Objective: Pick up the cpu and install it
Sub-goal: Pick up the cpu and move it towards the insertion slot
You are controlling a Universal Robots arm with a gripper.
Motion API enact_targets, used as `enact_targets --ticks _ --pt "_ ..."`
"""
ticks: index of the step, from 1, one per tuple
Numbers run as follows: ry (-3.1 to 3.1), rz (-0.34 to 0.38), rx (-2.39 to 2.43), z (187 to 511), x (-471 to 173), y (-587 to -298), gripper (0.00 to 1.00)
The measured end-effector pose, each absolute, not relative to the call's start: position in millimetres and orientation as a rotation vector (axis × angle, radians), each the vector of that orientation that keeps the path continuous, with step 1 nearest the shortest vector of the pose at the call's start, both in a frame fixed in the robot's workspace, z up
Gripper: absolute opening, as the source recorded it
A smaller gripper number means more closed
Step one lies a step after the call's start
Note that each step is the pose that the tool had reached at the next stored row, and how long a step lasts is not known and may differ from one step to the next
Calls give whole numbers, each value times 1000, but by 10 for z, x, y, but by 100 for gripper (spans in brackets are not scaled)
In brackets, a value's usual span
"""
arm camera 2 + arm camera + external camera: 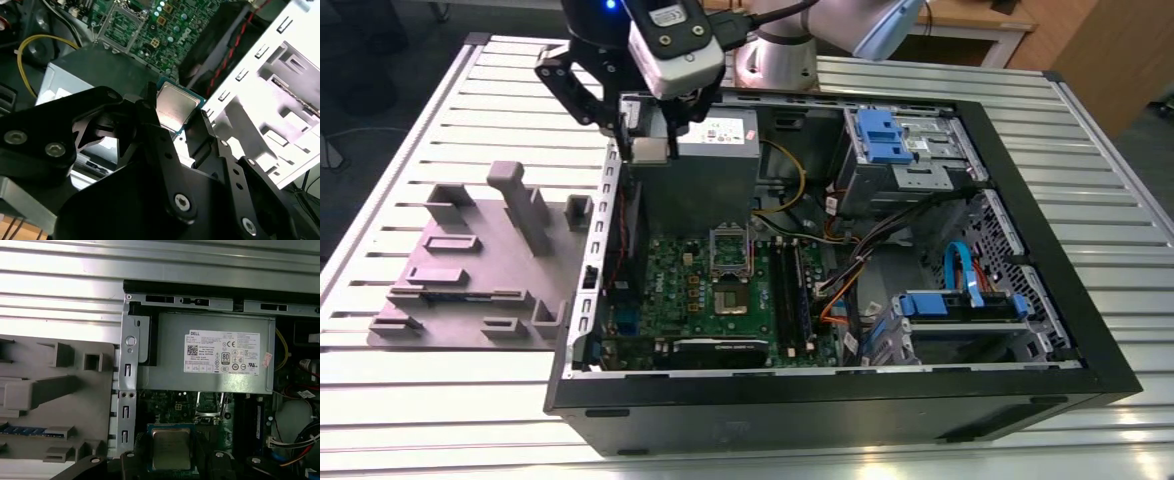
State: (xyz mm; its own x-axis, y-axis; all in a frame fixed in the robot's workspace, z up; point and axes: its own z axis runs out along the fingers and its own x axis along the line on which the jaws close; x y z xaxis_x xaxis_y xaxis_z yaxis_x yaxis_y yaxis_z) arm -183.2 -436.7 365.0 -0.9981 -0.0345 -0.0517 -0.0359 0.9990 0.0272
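Plainly, the cpu (pixel 175 106) is seen in the second wrist view as a small flat square chip. It has a silvery-grey metal top that catches the light, and a narrow blue-green rim is shown around that top. In the first wrist view the same chip (pixel 171 447) is seen face-on, its top dull grey and its rim pale blue.

It is pinched by the gripper (pixel 176 119). The black fingers (pixel 149 112) are pressed against two opposite edges, so the metal top is left bare between them.

In the exterior view the gripper (pixel 646 148) is held above the open computer case (pixel 854 405), toward the exterior view's left. It is placed over the grey power supply (pixel 707 150), close to the case wall.

The chip is thus carried in the air, clear of the green motherboard (pixel 670 285). The metal-framed socket (pixel 121 24) is seen beyond it on the board, well apart from the chip.

A grey fixture tray (pixel 467 270) is set just beside the case on the ribbed metal table (pixel 440 420).
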Motion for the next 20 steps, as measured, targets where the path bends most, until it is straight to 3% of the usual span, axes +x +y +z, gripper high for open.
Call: enact_targets --ticks 20 --pt "3089 43 -54 3649 -1507 -4368 47"
